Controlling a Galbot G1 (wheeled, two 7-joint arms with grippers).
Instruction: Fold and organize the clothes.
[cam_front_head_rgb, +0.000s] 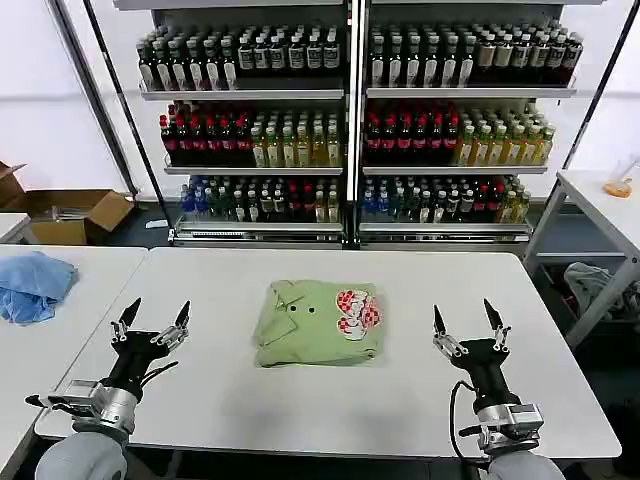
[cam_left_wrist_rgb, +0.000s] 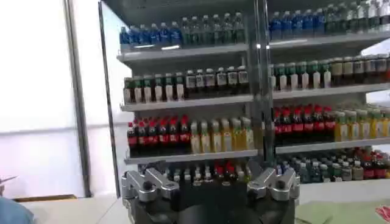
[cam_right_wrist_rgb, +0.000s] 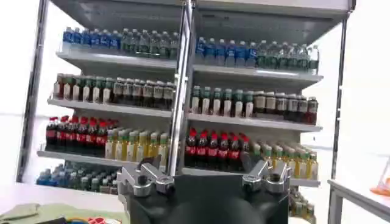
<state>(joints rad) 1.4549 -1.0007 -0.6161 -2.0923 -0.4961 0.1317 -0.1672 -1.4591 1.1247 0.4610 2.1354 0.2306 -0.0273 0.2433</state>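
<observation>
Our left claw (cam_front_head_rgb: 155, 315) and right claw (cam_front_head_rgb: 464, 316), both spread and empty, flank the folded green collared shirt (cam_front_head_rgb: 317, 322) lying mid-counter (cam_front_head_rgb: 200, 400): light, limp cotton, we judge, best pinched at an outer folded edge.

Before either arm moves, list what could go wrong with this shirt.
The folded green shirt lies between the open left gripper and open right gripper, neither touching it. Pinching only its top layer could undo the fold. Its collar end looks uneven, so dragging it across the white table might bunch it.
</observation>
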